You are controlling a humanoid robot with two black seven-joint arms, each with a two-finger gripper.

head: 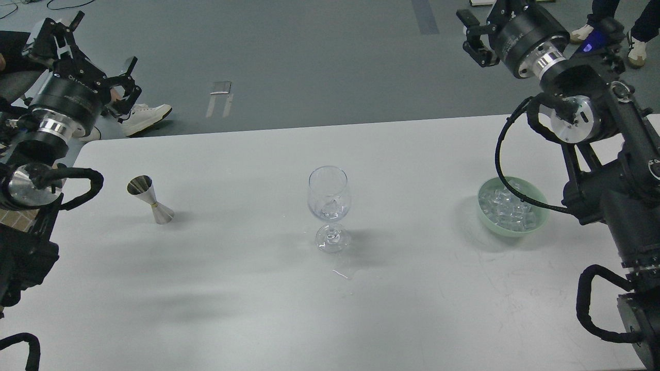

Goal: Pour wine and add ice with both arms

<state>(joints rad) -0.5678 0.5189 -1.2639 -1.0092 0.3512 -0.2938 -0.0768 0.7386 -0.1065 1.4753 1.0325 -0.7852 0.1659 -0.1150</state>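
A: What stands on the table (247, 288)?

B: Three things in a row. At the left, a steel jigger (150, 199), upright. At the centre, an upright wine glass (330, 206) with a piece or two of ice showing in its bowl. At the right, a pale green bowl (512, 206) filled with ice (508, 207) cubes. A small wet streak lies on the table just in front of the glass's foot.

A: Where are the arms?

B: Both are raised and drawn back, well apart from the glass. The left gripper (85, 49) hangs beyond the table's far left corner, over the floor. The right gripper (482, 33) is at the top right, also over the floor, its cable looping down across the bowl's rim.

A: What state are the pincers in?

B: The left one's fingers are spread wide and hold nothing. The right one is partly cut off by the frame edge; one finger shows, nothing is seen in it, and its opening cannot be told.
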